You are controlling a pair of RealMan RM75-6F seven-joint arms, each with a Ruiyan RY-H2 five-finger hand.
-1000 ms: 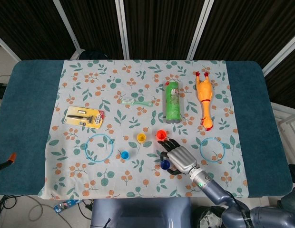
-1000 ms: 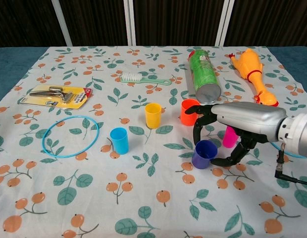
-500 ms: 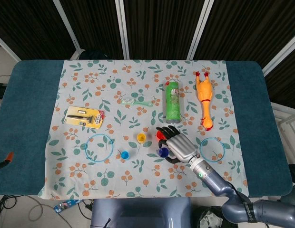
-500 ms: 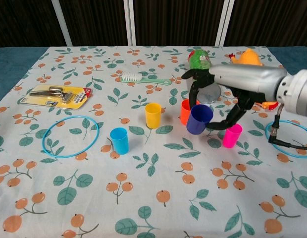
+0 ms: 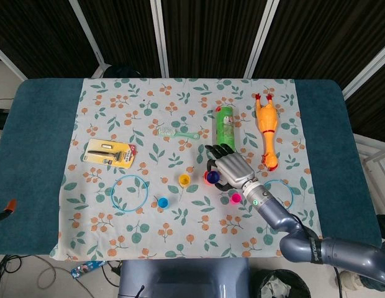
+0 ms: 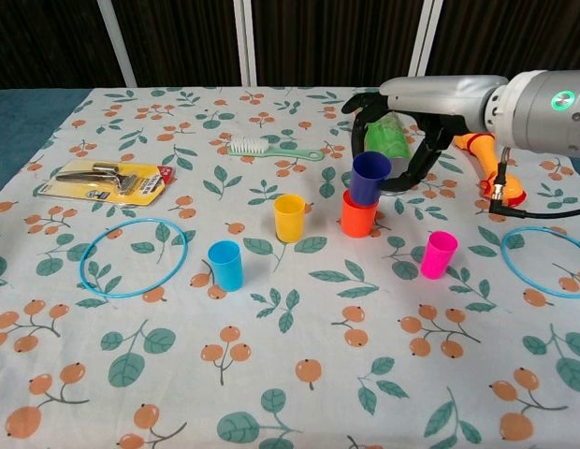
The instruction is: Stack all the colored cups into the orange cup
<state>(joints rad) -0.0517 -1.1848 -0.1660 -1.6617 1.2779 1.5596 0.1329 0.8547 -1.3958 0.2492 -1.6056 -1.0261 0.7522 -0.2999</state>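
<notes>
A dark slatted wall with pale upright bars is running behind the desk (image 5: 37, 155), whose teal top is showing at both ends. A floral cloth (image 6: 271, 374) printed with leaves and orange berries is covering the middle of the desk and carrying everything else.

The right robot hand (image 6: 395, 126) is reaching in from the right on a grey arm, its fingers curling around the dark blue cup (image 6: 369, 178) and gripping it. That cup is being held just above the orange cup (image 6: 357, 214), not yet in it. The tip of the left robot hand is showing at the left edge of the head view.

A green can (image 5: 225, 127) is lying on its side just behind the hand, with a yellow rubber chicken (image 5: 266, 133) lying beside it to the right. A packaged tool on a yellow card (image 6: 108, 178) is resting at the left, and a green brush (image 6: 271, 148) is lying towards the back. One blue ring (image 6: 131, 257) is lying flat at the left and another blue ring (image 6: 552, 262) at the right edge.

The yellow cup (image 6: 289, 217) is standing upright just left of the orange cup, holding nothing visible. The pink cup (image 6: 439, 254) is standing to the front right, and the light blue cup (image 6: 225, 265) to the front left, both upright and apart from the others.
</notes>
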